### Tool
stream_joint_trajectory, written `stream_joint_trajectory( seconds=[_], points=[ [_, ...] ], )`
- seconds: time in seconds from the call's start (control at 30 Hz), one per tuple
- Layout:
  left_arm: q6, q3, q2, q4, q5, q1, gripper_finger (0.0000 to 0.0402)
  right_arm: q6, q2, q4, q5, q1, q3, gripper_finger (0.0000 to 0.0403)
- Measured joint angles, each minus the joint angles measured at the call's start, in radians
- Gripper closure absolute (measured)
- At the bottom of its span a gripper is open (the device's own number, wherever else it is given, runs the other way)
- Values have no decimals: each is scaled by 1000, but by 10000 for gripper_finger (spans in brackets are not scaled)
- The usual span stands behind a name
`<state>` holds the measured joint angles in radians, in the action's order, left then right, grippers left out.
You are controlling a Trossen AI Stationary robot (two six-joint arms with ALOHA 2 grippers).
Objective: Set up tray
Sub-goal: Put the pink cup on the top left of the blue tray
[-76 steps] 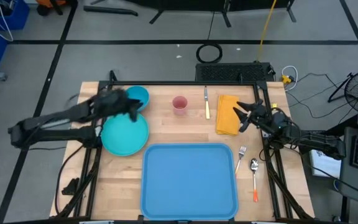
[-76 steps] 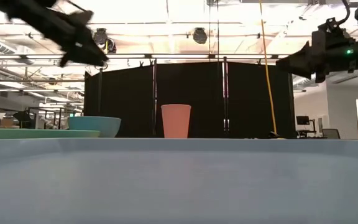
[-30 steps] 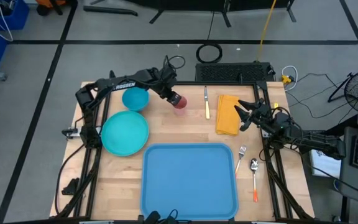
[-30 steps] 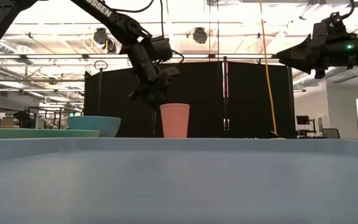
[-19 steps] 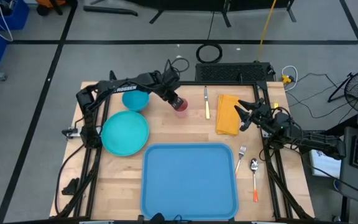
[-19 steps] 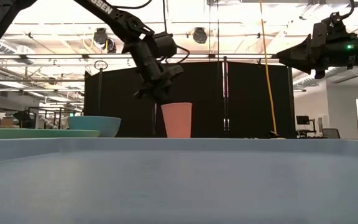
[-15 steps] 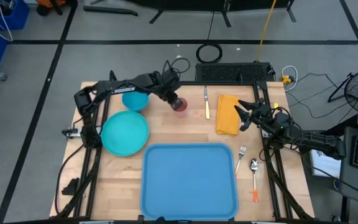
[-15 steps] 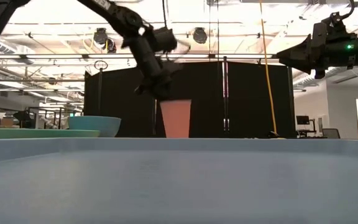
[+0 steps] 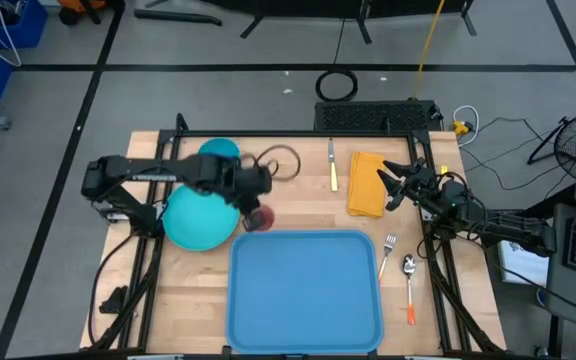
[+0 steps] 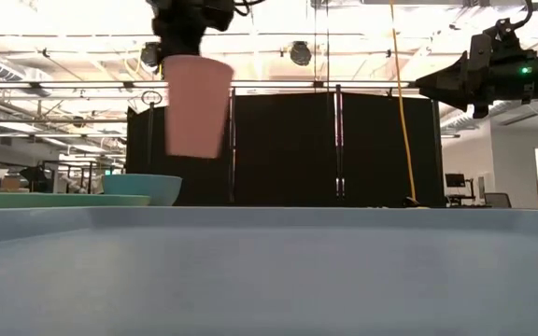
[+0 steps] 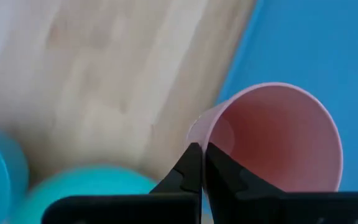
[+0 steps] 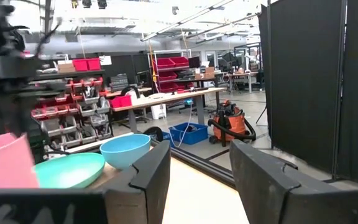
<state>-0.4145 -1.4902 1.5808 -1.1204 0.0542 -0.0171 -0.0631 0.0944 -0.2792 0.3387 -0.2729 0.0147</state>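
Note:
A pink cup [image 9: 261, 215] hangs in the air just beyond the far left corner of the blue tray [image 9: 306, 237]; my left gripper [image 9: 252, 202] is shut on it. In the low view the cup [image 10: 194, 105] floats high above the tray's far rim. The left wrist view looks down into the cup [image 11: 272, 140], with the tray's blue beneath it. My right gripper [image 9: 389, 186] stands open in the air over the right edge of a yellow napkin [image 9: 365, 183], touching nothing. My left gripper pinches the cup's rim [image 11: 197, 135] on the side nearest the wrist, one finger [image 11: 224, 171] inside the cup and the other outside. The fingers come from above, pointing down. The cup hangs below them nearly upright, mouth up, lifted clear of table and tray.
A teal plate [image 9: 196, 222] lies left of the tray, with a blue bowl [image 9: 218, 152] behind it. A knife [image 9: 333, 165] lies beside the napkin. A fork [image 9: 388, 252] and a spoon [image 9: 409, 285] lie right of the tray.
My left gripper has shut on the pink cup's rim at the far middle of the table. It has lifted the cup clear and carried it toward the table's near edge and a little left, to the tray's far left corner.

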Motion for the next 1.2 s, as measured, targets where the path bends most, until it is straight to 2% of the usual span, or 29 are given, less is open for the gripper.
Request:
stream_joint_trajectory(
  seconds=[0.2,0.37,0.5,0.63,0.77,1.03,1.2],
  points=[
    [-141,85,5,52,16,108,398,0,0,-1,0,0,0,245],
    [-239,217,6,77,16,118,398,0,0,-1,0,0,0,245],
    [-262,294,2,167,-5,109,398,0,0,-1,0,0,0,245],
    [-251,337,-8,262,-38,109,398,0,0,-1,0,0,0,245],
    [-275,345,-8,255,-31,110,395,0,0,-1,0,0,0,245],
    [-300,351,-4,247,-12,119,310,0,0,0,0,0,0,245],
    [-288,350,-12,248,62,142,274,0,0,0,0,0,0,245]
  ],
)
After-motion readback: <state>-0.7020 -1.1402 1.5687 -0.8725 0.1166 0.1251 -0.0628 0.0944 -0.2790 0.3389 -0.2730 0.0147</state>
